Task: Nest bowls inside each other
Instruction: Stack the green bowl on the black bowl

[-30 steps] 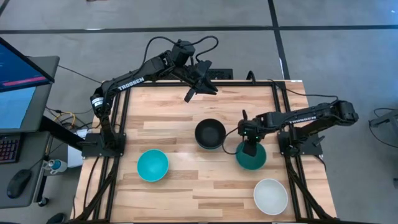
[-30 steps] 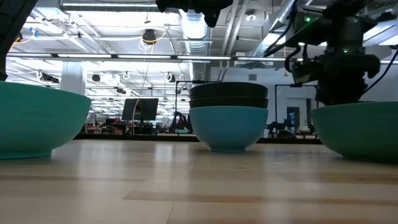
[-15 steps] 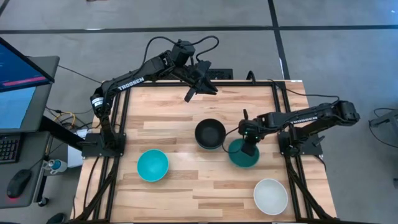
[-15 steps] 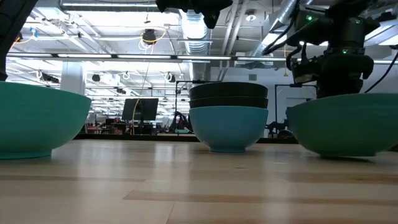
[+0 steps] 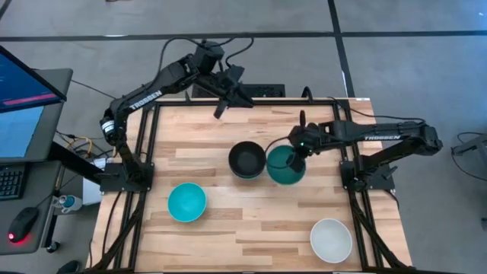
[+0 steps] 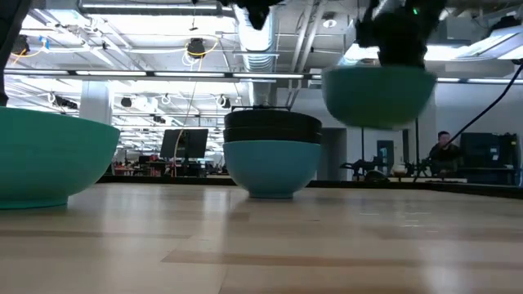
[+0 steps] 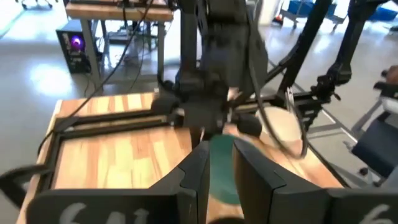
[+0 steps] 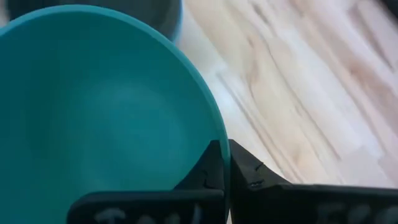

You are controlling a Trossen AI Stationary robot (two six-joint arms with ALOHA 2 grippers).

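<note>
A dark teal-green bowl (image 5: pixel 284 166) (image 6: pixel 378 95) hangs above the table, held by my right gripper (image 5: pixel 296 157) (image 8: pixel 225 163), which is shut on its rim. Just left of it stands a stack (image 5: pixel 246 160) (image 6: pixel 271 157): two black bowls nested in a sky-blue bowl, foot on the table. A turquoise bowl (image 5: pixel 186 202) sits near the left front and a white bowl (image 5: pixel 331 239) at the right front. My left gripper (image 5: pixel 221 107) (image 7: pixel 221 175) hovers open over the table's far edge, holding nothing. My right gripper pinches the teal-green bowl's rim (image 8: pixel 217 132) on its right side, one finger inside the bowl and one outside. The fingers come down from above. The bowl hangs lifted clear of the table, mouth up and roughly level.
The table's dark frame (image 5: pixel 346 122) runs along its edges. Bare wood lies in the middle front between the turquoise and white bowls. A monitor (image 5: pixel 23 91) stands off the table's left side.
My right gripper has dragged the teal-green bowl toward the stack, then lifted it clear and carried it up toward the table's far-left. The stack has shifted a little to the left. My left gripper has drifted toward the table's left.
</note>
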